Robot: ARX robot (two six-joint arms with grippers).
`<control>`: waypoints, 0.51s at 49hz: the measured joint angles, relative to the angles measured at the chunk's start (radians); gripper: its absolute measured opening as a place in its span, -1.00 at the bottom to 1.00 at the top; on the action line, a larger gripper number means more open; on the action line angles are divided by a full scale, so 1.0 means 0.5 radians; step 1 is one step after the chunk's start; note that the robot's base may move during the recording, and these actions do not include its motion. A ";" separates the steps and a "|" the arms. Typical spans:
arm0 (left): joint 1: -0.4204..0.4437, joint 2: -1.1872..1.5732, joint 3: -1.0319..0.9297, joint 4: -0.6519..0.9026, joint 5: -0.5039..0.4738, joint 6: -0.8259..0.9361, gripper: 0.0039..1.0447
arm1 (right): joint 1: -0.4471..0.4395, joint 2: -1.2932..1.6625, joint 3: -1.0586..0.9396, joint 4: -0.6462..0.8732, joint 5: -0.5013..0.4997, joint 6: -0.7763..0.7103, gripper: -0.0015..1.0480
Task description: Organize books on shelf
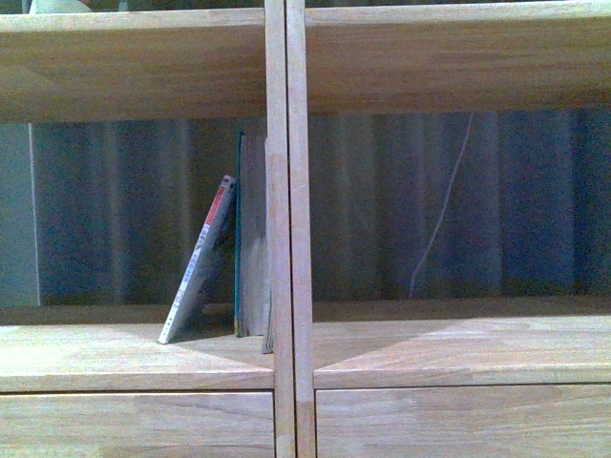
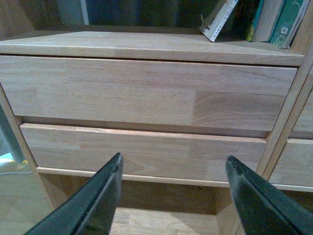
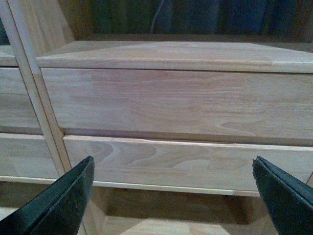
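In the front view the light-wood shelf [image 1: 288,286] fills the frame. Its left compartment holds a thin white paperback [image 1: 199,272] with a red-white spine, leaning right against a teal book [image 1: 250,239] that stands upright by the centre divider. The left wrist view catches the paperback's lower corner [image 2: 218,20] and the teal book [image 2: 289,22] at the compartment's edge. My left gripper [image 2: 173,164] hangs open, low in front of the left drawer fronts [image 2: 146,93]. My right gripper [image 3: 173,166] is open before the right drawer fronts [image 3: 186,103]. Neither holds anything.
A white cable [image 1: 441,219] hangs behind the right compartment, in front of a dark curtain [image 1: 496,200]. An upper shelf board [image 1: 134,62] spans above. Below the drawers there is a gap over the wooden floor [image 2: 161,220].
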 joint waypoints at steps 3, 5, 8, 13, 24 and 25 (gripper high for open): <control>0.000 0.000 0.000 0.000 0.000 -0.001 0.56 | 0.000 0.000 0.000 0.000 0.000 0.000 0.86; 0.000 0.000 0.000 0.000 0.000 0.000 0.69 | 0.000 0.000 0.000 0.000 0.000 0.000 0.86; 0.000 0.000 0.000 0.000 0.000 0.000 0.88 | 0.000 0.000 0.000 0.000 0.000 0.000 0.86; 0.000 0.000 0.000 0.000 0.000 0.000 0.86 | 0.000 0.000 0.000 0.001 0.000 0.000 0.86; 0.000 0.000 0.000 0.000 0.000 0.000 0.86 | 0.000 0.000 0.000 0.001 0.000 0.000 0.86; 0.000 0.000 0.000 0.000 0.000 0.000 0.86 | 0.000 0.000 0.000 0.001 0.000 0.000 0.86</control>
